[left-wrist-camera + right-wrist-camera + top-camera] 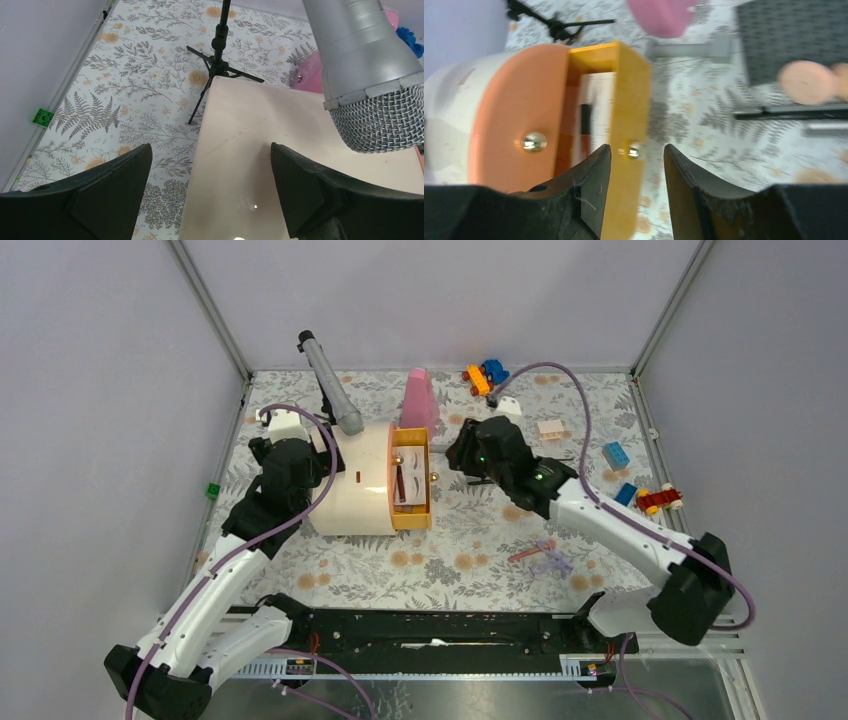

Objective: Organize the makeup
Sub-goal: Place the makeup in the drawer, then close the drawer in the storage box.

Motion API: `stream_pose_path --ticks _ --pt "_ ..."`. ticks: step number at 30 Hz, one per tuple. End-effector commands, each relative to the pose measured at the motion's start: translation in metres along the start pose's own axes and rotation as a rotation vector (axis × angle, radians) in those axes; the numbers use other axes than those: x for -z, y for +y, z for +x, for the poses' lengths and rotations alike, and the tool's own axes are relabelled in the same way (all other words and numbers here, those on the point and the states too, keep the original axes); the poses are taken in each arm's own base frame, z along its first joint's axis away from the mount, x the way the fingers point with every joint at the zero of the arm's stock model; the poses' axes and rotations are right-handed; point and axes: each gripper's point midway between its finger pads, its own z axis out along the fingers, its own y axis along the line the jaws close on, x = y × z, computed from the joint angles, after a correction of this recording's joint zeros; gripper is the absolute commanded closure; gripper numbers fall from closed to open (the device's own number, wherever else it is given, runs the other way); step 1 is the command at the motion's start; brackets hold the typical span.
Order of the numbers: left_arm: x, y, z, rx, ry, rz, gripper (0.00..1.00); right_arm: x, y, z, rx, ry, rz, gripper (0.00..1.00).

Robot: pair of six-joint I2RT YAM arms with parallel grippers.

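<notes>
A cream organizer box (350,480) has its yellow drawer (411,480) pulled out, with a white card of dark lashes lying inside. My right gripper (637,148) is open just in front of the drawer face (629,95). Its fingers point towards the small metal knob (636,150) without touching it. A round peach puff (806,82) and thin brushes (789,112) lie by the dark studded plate (789,35). My left gripper (210,147) hangs wide open over the box's cream top (250,150), holding nothing.
A grey microphone (331,383) on a black tripod stands behind the box. A tall pink cone bottle (420,400) stands beside the drawer. Toy bricks (615,454) are scattered at the back and right. A thin pink stick and a pale purple piece (540,558) lie near the front.
</notes>
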Motion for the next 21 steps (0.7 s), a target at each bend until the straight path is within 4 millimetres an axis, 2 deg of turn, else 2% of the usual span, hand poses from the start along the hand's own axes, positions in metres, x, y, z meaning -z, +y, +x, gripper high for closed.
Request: stream_pose_path --ticks 1,5,7,8,10,21 --pt "0.005 -0.001 -0.013 0.018 -0.025 0.017 0.01 0.029 -0.079 -0.002 -0.003 -0.062 0.267 0.50" --pt "0.005 -0.001 -0.013 0.018 -0.023 0.017 0.01 0.049 -0.143 0.021 -0.024 -0.010 0.452 0.50" --pt "0.005 -0.002 -0.013 0.019 -0.021 0.020 0.01 0.058 -0.171 0.035 -0.013 0.027 0.532 0.50" --pt "0.004 -0.002 -0.012 0.018 -0.020 0.020 0.01 0.062 -0.178 0.040 -0.009 0.041 0.555 0.50" --pt "0.004 -0.003 -0.012 0.017 -0.017 0.025 0.01 0.067 -0.187 0.049 -0.007 0.064 0.572 0.50" --pt "0.003 -0.003 -0.011 0.014 -0.013 0.022 0.01 0.071 -0.204 0.100 0.032 0.282 0.618 0.50"
